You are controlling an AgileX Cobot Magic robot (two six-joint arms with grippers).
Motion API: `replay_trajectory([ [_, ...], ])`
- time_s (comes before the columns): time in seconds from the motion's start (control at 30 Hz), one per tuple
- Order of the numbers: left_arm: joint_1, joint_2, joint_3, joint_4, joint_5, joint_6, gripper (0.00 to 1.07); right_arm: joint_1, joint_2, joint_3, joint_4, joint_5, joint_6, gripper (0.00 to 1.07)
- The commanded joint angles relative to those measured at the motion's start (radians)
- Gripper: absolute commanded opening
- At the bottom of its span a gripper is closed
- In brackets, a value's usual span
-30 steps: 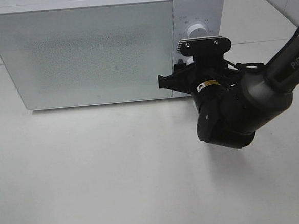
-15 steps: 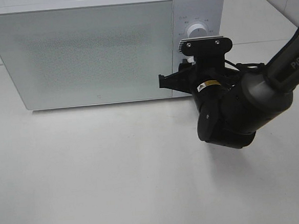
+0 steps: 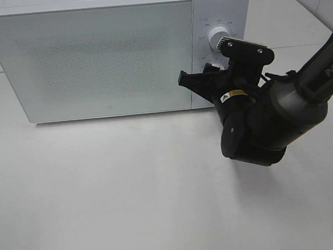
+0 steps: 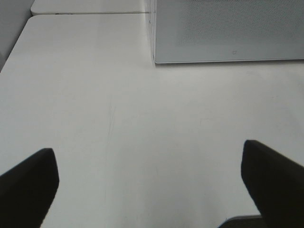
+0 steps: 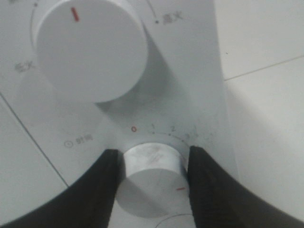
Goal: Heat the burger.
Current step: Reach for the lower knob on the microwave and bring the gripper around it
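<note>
Burger was nowhere in view, presumably behind the shut microwave door. I had the right hand closed on the timer knob to set heating time; the left hand hung wide open, empty, above the worktop.

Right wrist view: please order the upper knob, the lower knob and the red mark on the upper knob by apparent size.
1. upper knob
2. lower knob
3. red mark, by far the smallest
</note>
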Motion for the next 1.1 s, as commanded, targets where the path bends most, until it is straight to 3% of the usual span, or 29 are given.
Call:
replay_trajectory([
  [0.03,0.003,-0.019,0.0,-0.004,-0.012,-0.004,0.99,-0.006,-0.004,-0.014,-0.047,0.047,0.194,0.07],
  [0.57,0.003,-0.019,0.0,-0.004,-0.012,-0.004,0.99,-0.006,-0.004,-0.014,-0.07,0.02,0.673,0.07],
  [1.1,0.003,-0.019,0.0,-0.004,-0.012,-0.004,0.99,-0.006,-0.004,-0.014,-0.14,-0.189,1.068,0.07],
])
